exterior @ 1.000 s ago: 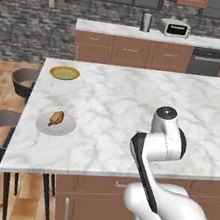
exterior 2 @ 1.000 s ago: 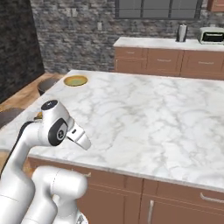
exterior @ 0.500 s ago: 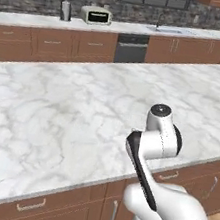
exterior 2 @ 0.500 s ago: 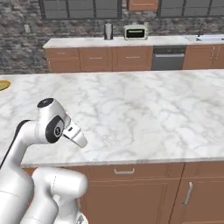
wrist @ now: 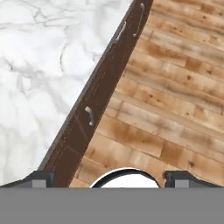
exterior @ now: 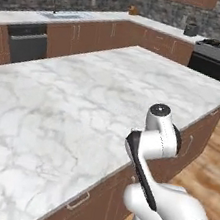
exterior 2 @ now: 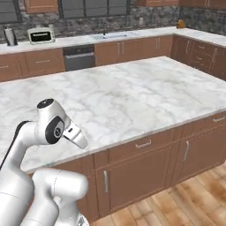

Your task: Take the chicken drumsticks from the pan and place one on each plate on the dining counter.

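Gripper [wrist: 109,178] hangs with jaws spread wide and empty, looking down over the dining counter's [wrist: 39,74] edge, brown cabinet fronts [wrist: 98,103] and wood floor [wrist: 175,100]. The arm [exterior: 152,139] sits folded at the island's edge.

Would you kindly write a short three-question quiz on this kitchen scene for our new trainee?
1. True or false: the gripper is clamped on a drumstick.
2. In the hand view, what lies below the gripper: A) wood floor and the counter edge, B) a sink, C) a plate?
3. Fill in: the appliance set among the back-wall cabinets, beside the toaster oven, is a ____.

Key:
1. False; its fingertips stand wide apart with nothing between them.
2. A.
3. Dishwasher.
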